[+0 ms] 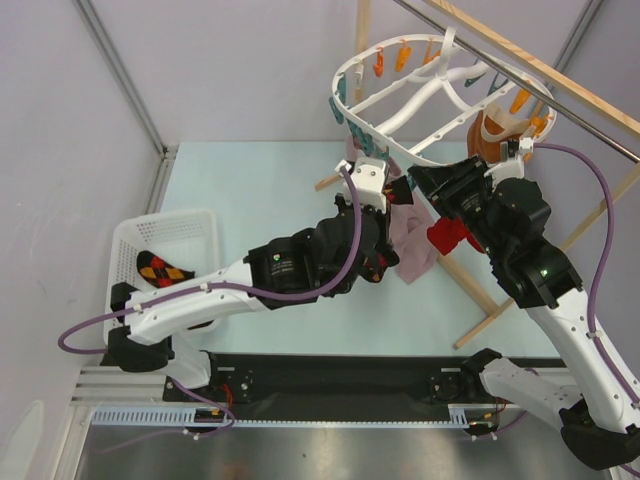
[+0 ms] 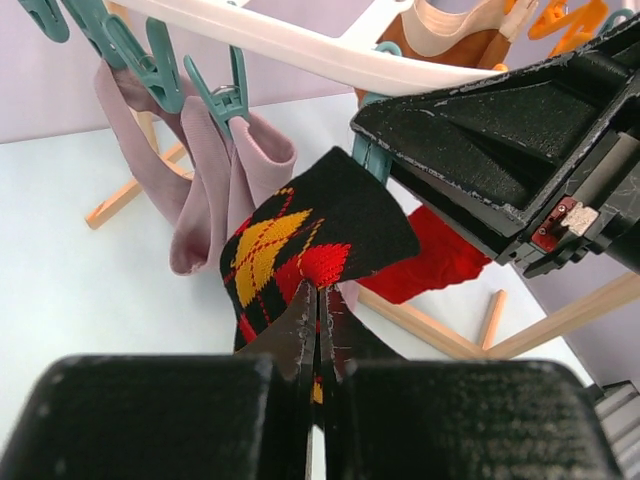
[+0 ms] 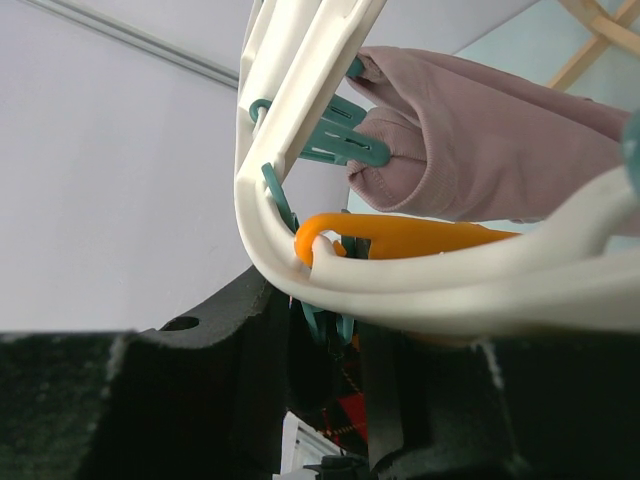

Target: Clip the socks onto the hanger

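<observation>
My left jaws are pressed together on a fold of the small black sock with red, orange and yellow diamonds [image 2: 320, 235]. They hold it just under the large round white plastic drying ring [image 2: 290, 45], above the middle of the pale blue worktop [image 1: 250, 190]. My right jaws, as far as I can judge, are clamped on a dangling teal plastic clip [image 2: 368, 168] right beside the sock's upper edge. I cannot tell whether its mouth gapes.

What could fail: the ring hangs free, so a push from me may swing it and carry the clip off the sock. If my right jaws slip, the clip snaps shut on nothing, or on the mauve-pink cloth [image 2: 215, 170] pegged next to it. My left hold is thin, and a tug could draw the sock out.

The sock's long axis runs from my left jaws up and away toward the ring. Its free end leans right at the clip, and the rest drops below my jaws. The second argyle sock [image 1: 160, 268] lies in the white plastic basket [image 1: 175, 216] at the worktop's left edge.
</observation>
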`<state>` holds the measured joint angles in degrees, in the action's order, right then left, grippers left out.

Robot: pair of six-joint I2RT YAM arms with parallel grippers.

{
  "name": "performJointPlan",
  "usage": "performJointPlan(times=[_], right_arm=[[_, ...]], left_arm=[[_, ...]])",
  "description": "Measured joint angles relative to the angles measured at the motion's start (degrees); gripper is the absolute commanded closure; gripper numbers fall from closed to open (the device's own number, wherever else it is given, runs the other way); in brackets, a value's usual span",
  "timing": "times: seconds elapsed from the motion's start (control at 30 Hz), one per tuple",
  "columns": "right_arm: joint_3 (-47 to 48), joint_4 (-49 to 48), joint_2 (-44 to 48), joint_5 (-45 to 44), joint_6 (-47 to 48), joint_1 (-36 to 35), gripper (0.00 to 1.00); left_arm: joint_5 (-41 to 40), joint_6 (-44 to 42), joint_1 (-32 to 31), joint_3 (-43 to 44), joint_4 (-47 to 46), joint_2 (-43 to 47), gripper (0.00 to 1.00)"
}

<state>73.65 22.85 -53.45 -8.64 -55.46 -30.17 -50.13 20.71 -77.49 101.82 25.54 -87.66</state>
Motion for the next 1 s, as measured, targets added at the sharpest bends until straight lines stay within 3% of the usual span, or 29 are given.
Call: performJointPlan(times=[0.27, 0.53, 0.63, 0.67, 0.73, 0.83, 1.0], right_arm=[[0.0, 0.0, 0.24, -0.07, -0.02, -0.04, 1.0], [-0.02, -0.07, 0.44, -0.02, -0.04, -0.11, 0.98], [-0.02, -0.22, 0.66, 0.02, -0.04, -0.11, 0.9], [-0.02, -0.31, 0.72, 0.04, -0.04, -0.11, 0.81], [-0.04, -0.37, 0.9, 0.07, -0.04, -0.11, 0.77], [-0.07, -0.39, 1.11, 0.11, -0.04, -0.11, 0.63], [-0.15, -0.26, 1.2, 0.11, -0.13, -0.11, 0.5]], left_arm=[[0.39, 1.99, 0.02, -6.45, -1.95, 2.1, 1.0], [0.42, 1.77, 0.04, -6.49, -3.28, 2.19, 1.0], [0.59, 1.77, 0.13, -6.47, -3.63, 2.19, 1.0], [0.74, 1.77, 0.15, -6.47, -3.65, 2.19, 1.0], [0.85, 1.75, 0.17, -6.45, -3.67, 2.16, 1.0], [0.9, 1.73, 0.39, -6.4, -3.67, 2.16, 1.0], [1.09, 1.68, 0.63, -5.75, -3.85, 1.92, 1.0]])
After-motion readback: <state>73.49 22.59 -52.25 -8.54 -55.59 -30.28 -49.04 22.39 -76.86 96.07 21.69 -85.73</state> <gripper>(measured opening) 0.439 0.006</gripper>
